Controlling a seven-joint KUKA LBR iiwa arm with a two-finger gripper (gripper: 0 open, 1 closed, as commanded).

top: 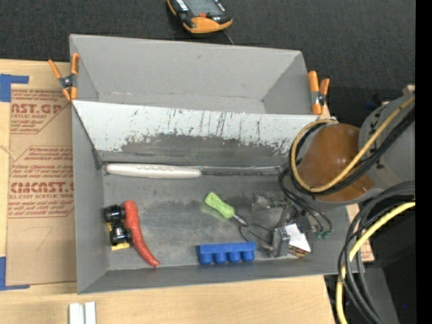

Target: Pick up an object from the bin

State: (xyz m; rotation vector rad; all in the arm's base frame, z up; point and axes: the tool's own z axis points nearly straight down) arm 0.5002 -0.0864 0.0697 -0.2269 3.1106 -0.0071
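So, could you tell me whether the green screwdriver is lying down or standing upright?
Lying down; the green screwdriver rests lengthwise on the bin floor.

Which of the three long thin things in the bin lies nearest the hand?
The green-handled screwdriver, just beside the hand. The red pepper lies at the bin's far end, the white stick along the back wall.
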